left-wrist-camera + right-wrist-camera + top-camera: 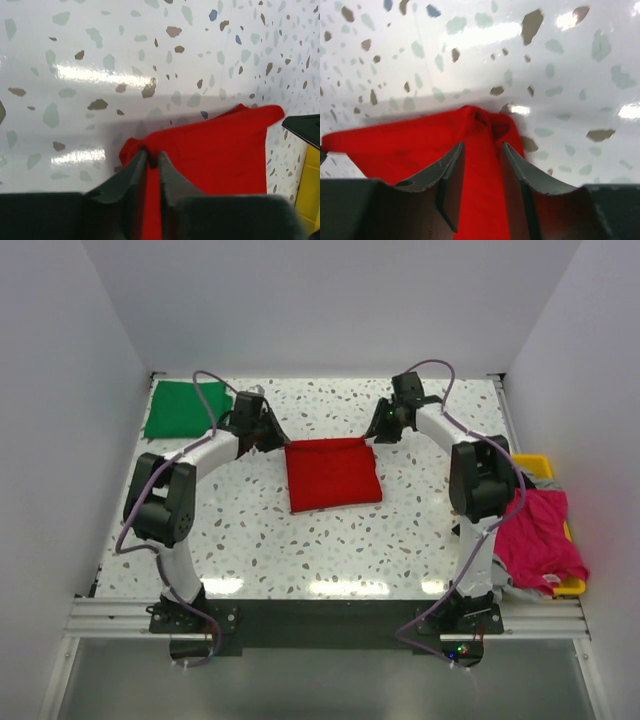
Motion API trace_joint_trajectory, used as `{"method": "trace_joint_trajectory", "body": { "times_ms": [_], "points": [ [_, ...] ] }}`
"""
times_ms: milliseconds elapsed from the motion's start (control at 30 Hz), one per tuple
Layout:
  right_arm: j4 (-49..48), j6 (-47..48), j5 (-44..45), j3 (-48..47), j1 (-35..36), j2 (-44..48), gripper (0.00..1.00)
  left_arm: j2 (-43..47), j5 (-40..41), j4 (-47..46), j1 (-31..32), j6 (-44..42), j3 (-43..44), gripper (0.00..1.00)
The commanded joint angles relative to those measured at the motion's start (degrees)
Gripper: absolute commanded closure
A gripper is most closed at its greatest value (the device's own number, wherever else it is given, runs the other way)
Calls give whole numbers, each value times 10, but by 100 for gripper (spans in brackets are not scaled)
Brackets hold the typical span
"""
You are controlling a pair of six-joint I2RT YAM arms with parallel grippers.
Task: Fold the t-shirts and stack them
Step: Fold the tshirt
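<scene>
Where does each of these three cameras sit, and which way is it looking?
Top external: above and behind the arms, looking down on the table, red t-shirt and green t-shirt; both whole arms show.
Left wrist: on the left arm, looking along the left gripper at one red t-shirt corner; only its fingers show.
Right wrist: likewise, right gripper, another corner.
Shared: all three see the red t-shirt and speckled table.

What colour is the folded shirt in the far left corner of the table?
Deep green. The folded t-shirt shows best in the top external view.
</scene>
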State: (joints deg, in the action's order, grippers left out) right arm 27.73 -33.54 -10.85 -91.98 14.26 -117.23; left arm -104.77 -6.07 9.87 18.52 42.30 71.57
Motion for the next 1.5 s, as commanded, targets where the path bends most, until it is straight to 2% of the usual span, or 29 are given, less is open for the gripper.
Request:
{"method": "trace_joint_trajectory", "body": {
  "times_ms": [0,33,100,233,333,533,933,1467],
  "points": [
    [5,21,-20,-65,-25,-26,59,-20,-73,-79,-38,-24,20,72],
    [11,24,-13,-74,-26,-30,53,-20,-83,-89,-45,-27,17,48],
    [21,34,-1,-76,-28,-20,45,-17,-104,-90,-61,-41,22,40],
    [1,48,25,-20,-18,40,41,11,-103,-85,-63,-51,-5,35],
    [-15,71,57,29,10,74,42,27,-100,-84,-55,-40,-36,40],
    [-12,100,80,-24,36,14,42,10,-94,-87,-28,-35,-50,50],
    [-41,123,88,-106,36,-89,49,-70,-56,-44,-20,-61,32,53],
    [-44,108,75,-128,40,-117,59,-125,-57,-40,-16,-59,95,60]
  ]
}}
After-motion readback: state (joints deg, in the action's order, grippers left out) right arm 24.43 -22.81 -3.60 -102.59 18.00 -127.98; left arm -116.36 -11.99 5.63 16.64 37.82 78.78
